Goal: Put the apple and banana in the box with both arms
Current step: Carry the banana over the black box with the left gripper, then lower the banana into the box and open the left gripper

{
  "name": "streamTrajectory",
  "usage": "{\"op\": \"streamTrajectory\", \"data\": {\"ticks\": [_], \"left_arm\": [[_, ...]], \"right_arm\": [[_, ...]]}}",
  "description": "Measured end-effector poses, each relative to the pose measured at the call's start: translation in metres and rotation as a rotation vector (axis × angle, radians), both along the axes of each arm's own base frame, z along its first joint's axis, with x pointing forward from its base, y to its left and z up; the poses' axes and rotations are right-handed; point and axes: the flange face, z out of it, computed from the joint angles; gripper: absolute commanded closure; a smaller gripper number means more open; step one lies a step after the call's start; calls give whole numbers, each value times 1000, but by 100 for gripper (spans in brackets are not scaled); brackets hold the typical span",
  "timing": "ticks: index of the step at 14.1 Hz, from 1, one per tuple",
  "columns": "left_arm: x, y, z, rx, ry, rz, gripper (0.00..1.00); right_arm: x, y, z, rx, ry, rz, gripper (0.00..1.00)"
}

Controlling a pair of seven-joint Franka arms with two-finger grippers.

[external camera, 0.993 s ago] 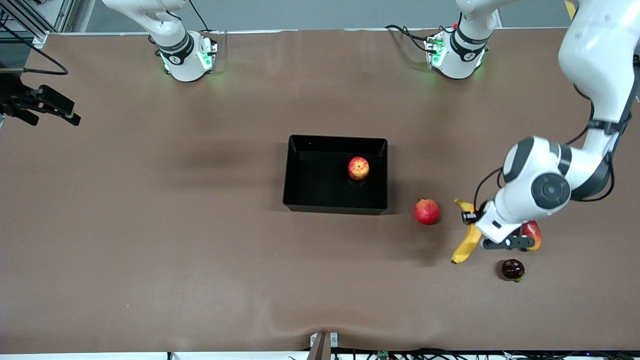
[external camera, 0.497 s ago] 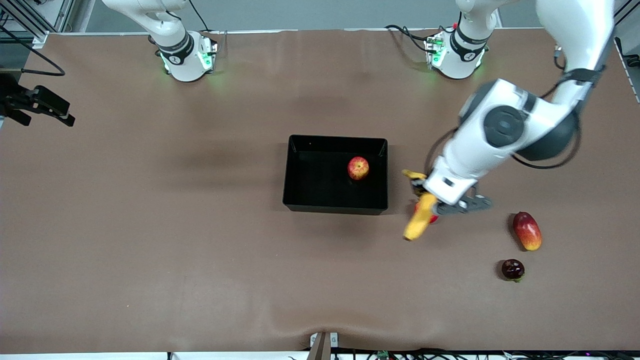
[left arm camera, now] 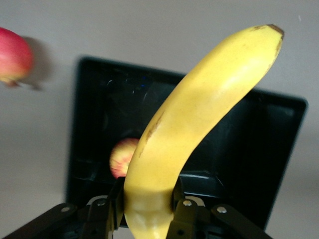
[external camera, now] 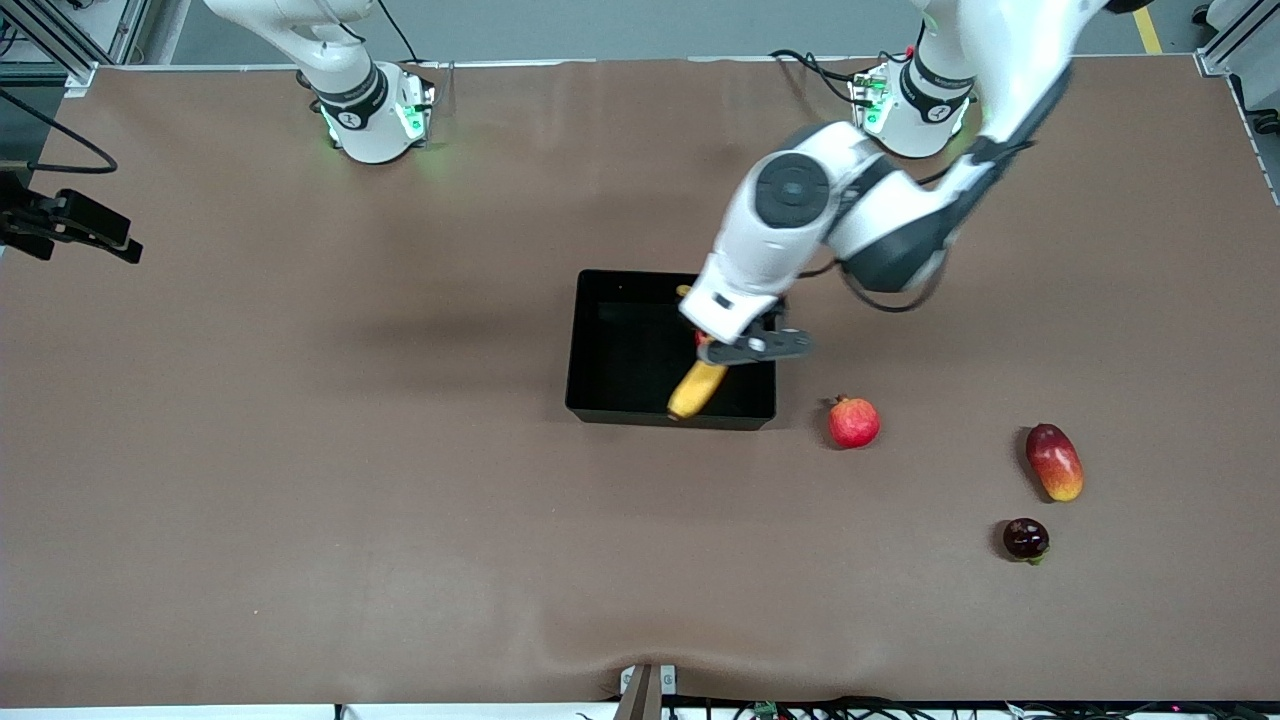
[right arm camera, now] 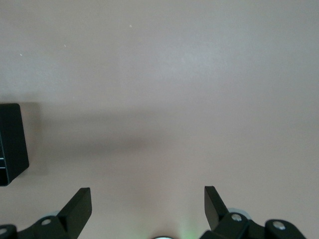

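Observation:
My left gripper (external camera: 712, 352) is shut on the banana (external camera: 697, 390) and holds it over the black box (external camera: 620, 350), at the end of the box nearest the left arm. In the left wrist view the banana (left arm camera: 199, 109) sticks out from between the gripper's (left arm camera: 148, 191) fingers. The apple (left arm camera: 122, 158) lies in the box (left arm camera: 249, 149) under it. In the front view my hand hides most of the apple. My right gripper (external camera: 100, 235) is open and empty, up over the table edge at the right arm's end. It (right arm camera: 148, 191) looks down on bare table.
A pinkish-red round fruit (external camera: 853, 422) lies beside the box toward the left arm's end. An oblong red-yellow mango (external camera: 1054, 461) and a small dark fruit (external camera: 1025, 538) lie farther toward that end, the dark one nearer to the front camera.
My left arm has carried the banana from beside the mango, past the pinkish-red fruit, to over the box. My right gripper has drifted slightly toward the table edge.

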Motion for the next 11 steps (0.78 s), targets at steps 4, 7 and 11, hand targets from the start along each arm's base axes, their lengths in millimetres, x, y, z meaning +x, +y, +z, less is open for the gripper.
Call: {"op": "streamTrajectory", "data": {"ticks": [4,7,11], "left_arm": [[-16,-42,-44,-10,-4,-41,100],[-34,-70,-82,33,-9,-45,100],[-43,-89,-114,11,-18,-46,100]], "right_arm": [[-2,-10,0,3,10,-22,0],[-2,-15,-2,2,-5,-32,0],[-3,-14,1,6,-16,-31,0]]}}
